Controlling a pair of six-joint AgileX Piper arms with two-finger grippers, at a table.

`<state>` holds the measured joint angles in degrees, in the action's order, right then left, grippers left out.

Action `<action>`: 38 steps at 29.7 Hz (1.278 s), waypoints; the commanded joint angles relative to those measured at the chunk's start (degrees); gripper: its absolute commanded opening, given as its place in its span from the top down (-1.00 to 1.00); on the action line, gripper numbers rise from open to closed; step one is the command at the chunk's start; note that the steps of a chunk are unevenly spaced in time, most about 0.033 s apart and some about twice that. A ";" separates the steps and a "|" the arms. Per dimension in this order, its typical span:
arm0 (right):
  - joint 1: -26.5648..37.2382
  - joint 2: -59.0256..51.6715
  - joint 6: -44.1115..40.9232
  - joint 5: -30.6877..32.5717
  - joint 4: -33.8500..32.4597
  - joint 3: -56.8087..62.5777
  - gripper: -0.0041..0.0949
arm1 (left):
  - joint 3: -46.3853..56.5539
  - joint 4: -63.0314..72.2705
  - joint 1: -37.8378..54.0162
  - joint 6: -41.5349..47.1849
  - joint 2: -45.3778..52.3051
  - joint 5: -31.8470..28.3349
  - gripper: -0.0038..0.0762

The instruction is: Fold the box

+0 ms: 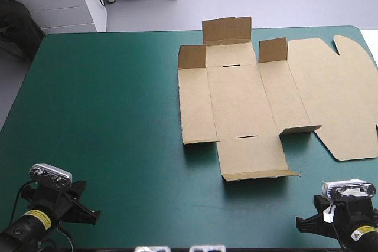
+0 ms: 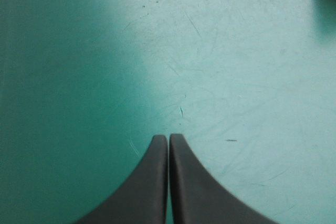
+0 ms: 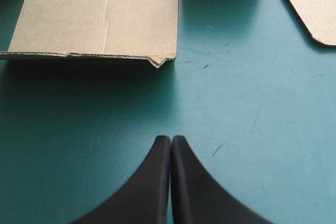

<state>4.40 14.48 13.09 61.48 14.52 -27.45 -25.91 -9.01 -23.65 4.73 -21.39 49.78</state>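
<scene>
The brown box (image 1: 236, 104) lies as a cut sheet, mostly flat, on the right half of the teal-green table (image 1: 106, 116). Its wide lid panel (image 1: 336, 98) lies flat toward the right edge. Three small flaps at the far end stand up, and the near flap's edge curls slightly. My left gripper (image 1: 88, 213) rests at the near left corner, shut and empty, over bare cover (image 2: 168, 137). My right gripper (image 1: 304, 223) sits at the near right corner, shut, well short of the box's near flap (image 3: 100, 19). The lid's corner (image 3: 310, 3) shows ahead of that gripper, off to one side (image 3: 171, 139).
The left half of the teal-green cover is bare. A white cabinet (image 1: 59, 4) stands beyond the far left corner. The box's lid reaches almost to the table's right edge.
</scene>
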 commanded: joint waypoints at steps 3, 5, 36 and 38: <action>-0.23 0.58 0.34 -3.22 0.83 -1.43 0.95 | -4.91 -0.14 -0.22 0.53 -3.62 -2.08 0.92; -0.23 0.58 0.34 -3.22 0.83 -1.43 0.95 | -7.75 -0.14 -0.22 0.53 -5.65 -2.08 0.92; -0.23 0.58 0.34 -3.22 0.83 -1.43 0.95 | -52.12 21.23 6.10 -2.66 -60.74 -6.17 0.92; -0.23 0.58 0.34 -3.22 0.83 -1.43 0.95 | -52.26 30.52 9.20 -6.90 -63.18 -6.34 0.92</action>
<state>4.40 14.48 13.09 61.48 14.52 -27.45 -75.99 10.09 -17.64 2.15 -83.70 46.67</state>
